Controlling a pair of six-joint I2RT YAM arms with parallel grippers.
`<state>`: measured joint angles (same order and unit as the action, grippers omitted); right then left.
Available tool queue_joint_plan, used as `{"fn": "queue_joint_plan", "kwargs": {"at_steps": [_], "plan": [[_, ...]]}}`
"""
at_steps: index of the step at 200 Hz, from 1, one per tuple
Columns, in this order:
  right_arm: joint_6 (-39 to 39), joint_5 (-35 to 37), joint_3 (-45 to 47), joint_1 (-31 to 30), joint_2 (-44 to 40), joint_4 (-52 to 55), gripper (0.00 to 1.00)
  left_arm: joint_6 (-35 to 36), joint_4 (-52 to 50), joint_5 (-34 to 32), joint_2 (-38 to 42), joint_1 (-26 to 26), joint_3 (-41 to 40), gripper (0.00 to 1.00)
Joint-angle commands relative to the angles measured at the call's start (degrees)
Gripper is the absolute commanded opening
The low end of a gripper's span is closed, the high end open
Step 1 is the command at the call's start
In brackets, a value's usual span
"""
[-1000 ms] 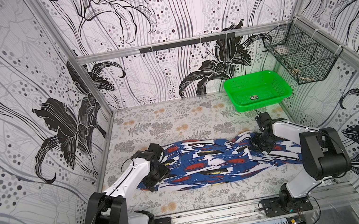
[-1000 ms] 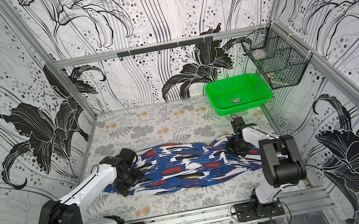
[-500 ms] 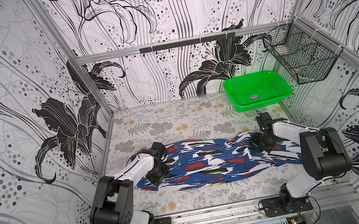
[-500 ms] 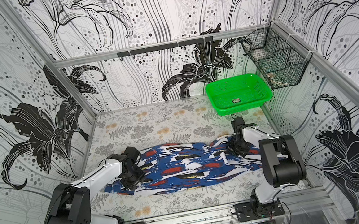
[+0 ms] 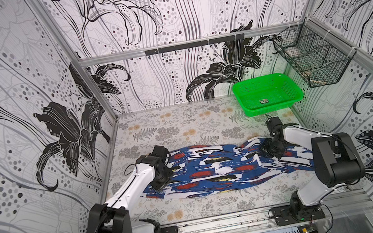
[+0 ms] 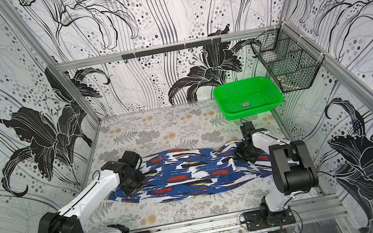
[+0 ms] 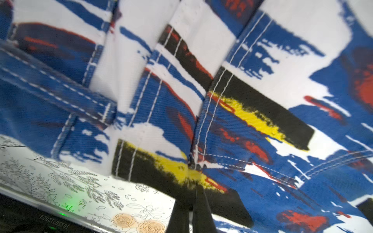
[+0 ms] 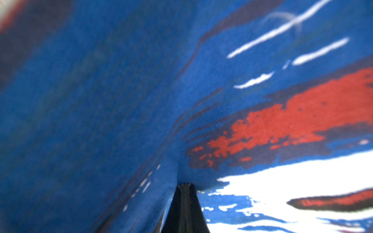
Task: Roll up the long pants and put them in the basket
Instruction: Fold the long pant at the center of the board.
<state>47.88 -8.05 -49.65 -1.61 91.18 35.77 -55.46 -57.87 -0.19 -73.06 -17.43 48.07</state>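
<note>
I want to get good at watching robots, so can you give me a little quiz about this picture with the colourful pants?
1. True or false: the long pants are already rolled into a tight bundle.
2. Where does the green basket stand? A) on the pants B) at the far right corner of the table C) at the near left corner
3. Fill in: the left end effector and the right end effector are both shut on the ____.

Key:
1. False; they lie spread out lengthwise.
2. B.
3. Long pants.
</note>
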Motion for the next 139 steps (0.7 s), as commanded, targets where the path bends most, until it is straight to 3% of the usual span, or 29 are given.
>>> {"fn": "queue_joint_plan", "kwargs": {"at_steps": [1,56,92,139], "plan": [[-0.33,3.87,2.72,0.38,2.87,2.44,0.04,1.7,-7.31,-2.82,3.78,1.52,0.72,0.0],[-0.33,4.36,2.27,0.38,2.35,3.3,0.04,0.46,-12.35,-1.47,7.21,3.96,1.55,0.0],[-0.28,4.62,2.5,0.38,1.99,3.58,0.04,1.02,-12.61,3.96,10.03,11.76,-0.85,0.0],[-0.25,5.15,2.45,0.37,1.78,4.01,0.04,3.21,-15.87,5.07,12.85,19.28,-0.62,0.0]]}}
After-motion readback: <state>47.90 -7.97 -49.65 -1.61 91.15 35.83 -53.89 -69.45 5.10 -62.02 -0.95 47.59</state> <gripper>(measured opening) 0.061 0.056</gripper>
